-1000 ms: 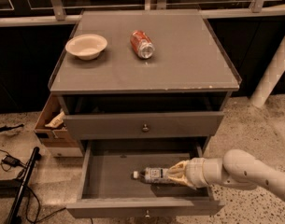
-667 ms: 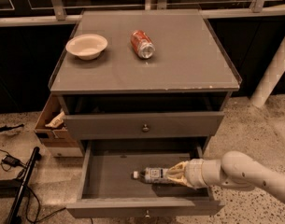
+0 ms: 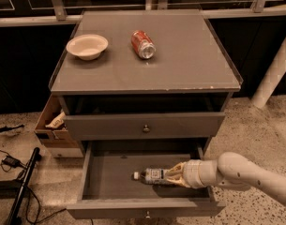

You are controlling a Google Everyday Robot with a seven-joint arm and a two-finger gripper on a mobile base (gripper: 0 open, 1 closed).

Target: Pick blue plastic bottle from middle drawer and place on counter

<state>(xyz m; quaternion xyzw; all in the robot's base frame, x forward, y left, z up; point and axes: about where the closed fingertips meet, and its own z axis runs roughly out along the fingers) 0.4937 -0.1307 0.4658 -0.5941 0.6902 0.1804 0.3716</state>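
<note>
The blue plastic bottle [image 3: 154, 175] lies on its side on the floor of the open middle drawer [image 3: 109, 182], white cap pointing left. My gripper [image 3: 169, 176] reaches into the drawer from the right. Its pale fingers [image 3: 176, 168] are partly open around the bottle's right end, one above and one below. The bottle still rests on the drawer floor. The counter [image 3: 184, 64] is the grey cabinet top above.
A white bowl [image 3: 86, 46] and a red soda can [image 3: 142, 44] lying on its side are on the counter's back left. A closed drawer front [image 3: 145, 124] sits above the open one. A cardboard box [image 3: 52, 125] and cables [image 3: 16, 172] are on the left, a white post [image 3: 274, 74] on the right.
</note>
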